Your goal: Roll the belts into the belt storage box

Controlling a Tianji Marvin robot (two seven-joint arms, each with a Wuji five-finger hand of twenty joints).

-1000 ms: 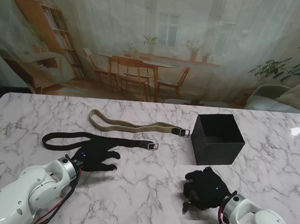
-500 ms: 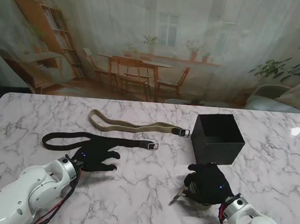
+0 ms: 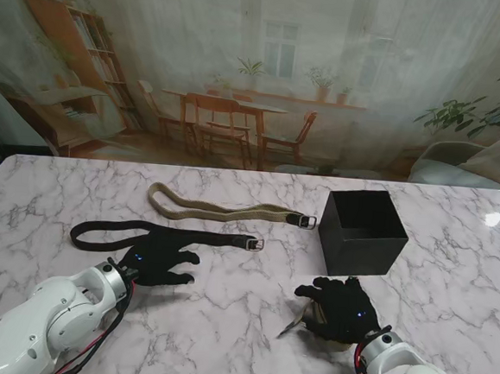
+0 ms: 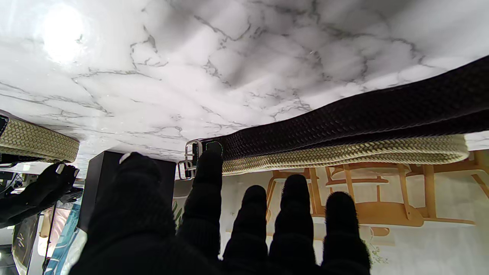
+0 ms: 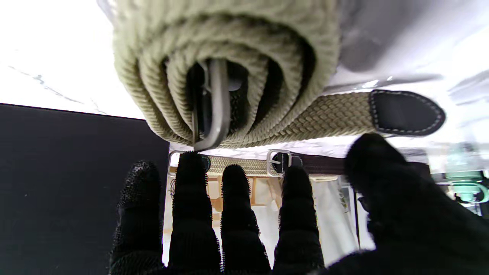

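A rolled beige belt (image 5: pixel 225 76) lies on the marble under my right hand (image 3: pixel 342 309); its dark leather tip (image 3: pixel 289 327) sticks out to the left. That hand's fingers (image 5: pixel 237 214) are straight and spread, not wrapped around the roll. The black storage box (image 3: pixel 363 232) stands just beyond it, top open. A second beige belt (image 3: pixel 222 208) lies flat, far from me. A black belt (image 3: pixel 160 234) lies nearer, buckle to the right. My left hand (image 3: pixel 159 262) hovers open above the table, just on my side of the black belt's strap (image 4: pixel 344 118).
The marble table (image 3: pixel 238 333) stretches wide to left and right. A printed backdrop of a room stands behind its far edge. Bare marble lies between my two hands.
My right hand has moved a little to the left and opened slightly; the roll's leather tip still shows at its left. My left hand has stayed still.
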